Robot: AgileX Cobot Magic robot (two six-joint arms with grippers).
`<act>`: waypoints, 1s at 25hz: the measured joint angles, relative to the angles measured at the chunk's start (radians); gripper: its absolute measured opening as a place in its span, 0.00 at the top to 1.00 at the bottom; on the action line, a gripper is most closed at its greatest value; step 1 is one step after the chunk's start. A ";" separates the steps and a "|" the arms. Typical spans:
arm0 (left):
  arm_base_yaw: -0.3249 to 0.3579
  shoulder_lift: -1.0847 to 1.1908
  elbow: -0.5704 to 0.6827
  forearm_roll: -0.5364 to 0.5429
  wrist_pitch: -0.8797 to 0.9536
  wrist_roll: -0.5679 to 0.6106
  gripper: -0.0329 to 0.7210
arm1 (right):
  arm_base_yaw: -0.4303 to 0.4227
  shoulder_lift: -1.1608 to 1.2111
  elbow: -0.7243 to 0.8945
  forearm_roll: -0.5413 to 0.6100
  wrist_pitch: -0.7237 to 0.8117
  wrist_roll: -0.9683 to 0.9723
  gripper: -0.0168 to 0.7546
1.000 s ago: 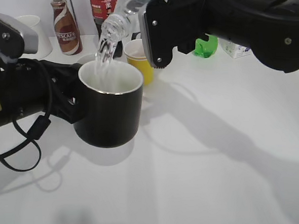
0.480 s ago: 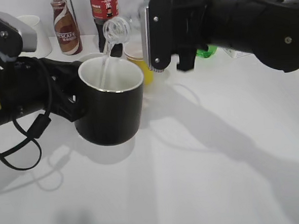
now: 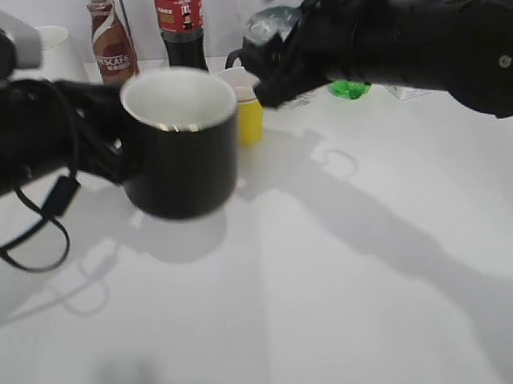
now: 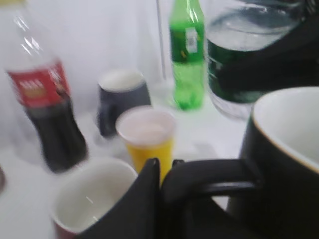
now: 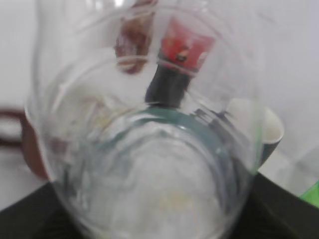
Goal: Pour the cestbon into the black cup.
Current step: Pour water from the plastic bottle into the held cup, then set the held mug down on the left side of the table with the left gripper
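The black cup [image 3: 182,149] hangs above the table with its white inside showing. My left gripper [image 3: 120,164] is shut on its loop handle [image 4: 212,175]; the jaws [image 4: 167,168] pinch the handle in the left wrist view, with the cup body [image 4: 286,164] at the right. My right gripper [image 3: 276,62] is shut on the cestbon [image 3: 272,24], held back right of the cup, with no water running. The bottle's green label [image 4: 249,59] shows in the left wrist view. In the right wrist view the clear bottle [image 5: 149,144] fills the frame between my jaws [image 5: 154,224].
Behind the cup stand a yellow paper cup [image 3: 248,114], a cola bottle [image 3: 179,23], a Nescafe bottle [image 3: 112,44] and a white paper cup [image 3: 56,47]. A green soda bottle [image 4: 187,55], a dark grey mug [image 4: 122,97] and a reddish-brown mug [image 4: 89,199] stand close by.
The stream of water into the cup has stopped. The right gripper has swung the bottle back and away to the right. The cup has risen slightly.
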 joint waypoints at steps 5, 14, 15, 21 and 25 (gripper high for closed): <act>0.133 0.003 0.000 -0.110 -0.137 0.033 0.91 | -0.053 -0.007 0.000 0.000 -0.061 0.168 0.37; 0.462 0.212 -0.049 -0.169 -0.340 0.036 0.91 | -0.168 -0.007 0.068 0.000 -0.060 0.257 0.37; 0.479 0.253 -0.063 -0.170 -0.372 0.036 0.91 | -0.168 -0.007 0.075 -0.003 -0.060 0.272 0.37; 0.498 0.468 -0.157 -0.156 -0.462 0.036 0.91 | -0.168 -0.007 0.080 -0.061 -0.060 0.333 0.37; 0.498 0.566 -0.190 -0.146 -0.475 0.037 0.91 | -0.168 -0.007 0.081 -0.064 -0.060 0.335 0.37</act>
